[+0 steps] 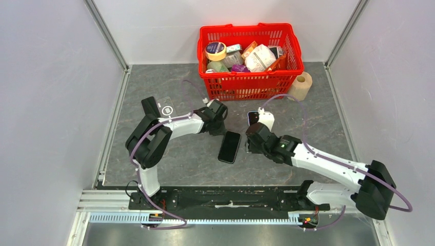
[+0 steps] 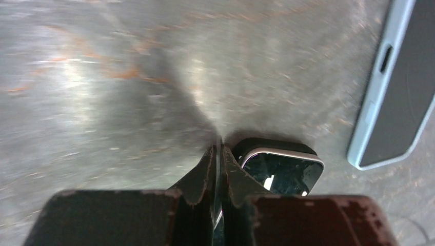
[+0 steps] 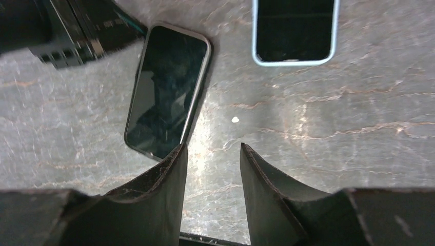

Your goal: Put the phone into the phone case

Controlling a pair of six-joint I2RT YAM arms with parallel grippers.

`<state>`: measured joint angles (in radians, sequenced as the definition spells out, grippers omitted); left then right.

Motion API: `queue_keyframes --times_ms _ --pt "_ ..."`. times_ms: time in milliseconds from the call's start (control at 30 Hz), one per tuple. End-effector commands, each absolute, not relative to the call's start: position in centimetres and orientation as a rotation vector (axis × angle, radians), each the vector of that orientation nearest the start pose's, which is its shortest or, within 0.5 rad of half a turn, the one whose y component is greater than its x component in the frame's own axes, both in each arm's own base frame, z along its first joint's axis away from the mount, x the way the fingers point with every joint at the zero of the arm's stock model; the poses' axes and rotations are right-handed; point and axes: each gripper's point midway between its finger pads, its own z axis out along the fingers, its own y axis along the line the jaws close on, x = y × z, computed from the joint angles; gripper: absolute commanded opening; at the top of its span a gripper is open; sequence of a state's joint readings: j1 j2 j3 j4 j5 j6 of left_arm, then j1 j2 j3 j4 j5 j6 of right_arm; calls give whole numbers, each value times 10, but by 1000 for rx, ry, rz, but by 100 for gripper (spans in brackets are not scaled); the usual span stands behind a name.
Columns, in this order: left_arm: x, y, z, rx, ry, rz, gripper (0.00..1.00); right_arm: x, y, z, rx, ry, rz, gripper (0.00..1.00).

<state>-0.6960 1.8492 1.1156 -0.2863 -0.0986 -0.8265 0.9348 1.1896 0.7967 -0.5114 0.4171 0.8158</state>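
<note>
A view from above shows a grey, marble-patterned desk [image 1: 318,128] with two white and black robot arms reaching in from the near edge. The phone [image 1: 229,146] lies flat near the middle of the desk, dark screen up, between the two arm tips. The phone case [image 1: 252,117], pale blue around the rim and dark inside, lies flat just behind and to the right of the phone, apart from it, with nothing in it. The left fingers [image 2: 202,177] are drawn almost together, with only a thin slit between them and nothing held; they hang low over the desk just beside one corner of the phone. The right fingers [image 3: 164,179] stand apart with bare desk showing between them and grip nothing; in the right wrist view one tip overlaps the phone's near end, though contact cannot be judged. At the back of the desk sits a red basket [image 1: 251,84] filled with assorted packets and tins, and a pale roll [image 1: 301,85] stands just beside its right end.
</note>
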Motion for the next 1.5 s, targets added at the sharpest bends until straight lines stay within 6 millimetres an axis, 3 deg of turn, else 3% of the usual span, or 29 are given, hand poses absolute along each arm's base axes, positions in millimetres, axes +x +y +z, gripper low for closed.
queue_keyframes --times_ms 0,200,367,633,733,1000,1167,1467 --pt "282 -335 18 126 2712 -583 12 226 193 116 135 2340 273 49" --pt "230 -372 18 371 2736 -722 13 229 179 104 158 2386 260 49" --pt "190 -379 27 479 2716 -855 15 220 174 90 152 2423 273 49" --pt "207 -343 82 371 2573 -719 39 191 194 59 65 2555 442 48" --pt "208 -324 92 316 2555 -655 41 180 202 47 45 2608 509 46" --pt "180 -289 70 287 2625 -629 42 164 202 37 35 2666 521 45" --pt "162 -284 57 310 2671 -676 42 155 200 32 50 2699 516 43" --pt "155 -281 45 345 2711 -665 43 144 193 25 67 2742 468 40"
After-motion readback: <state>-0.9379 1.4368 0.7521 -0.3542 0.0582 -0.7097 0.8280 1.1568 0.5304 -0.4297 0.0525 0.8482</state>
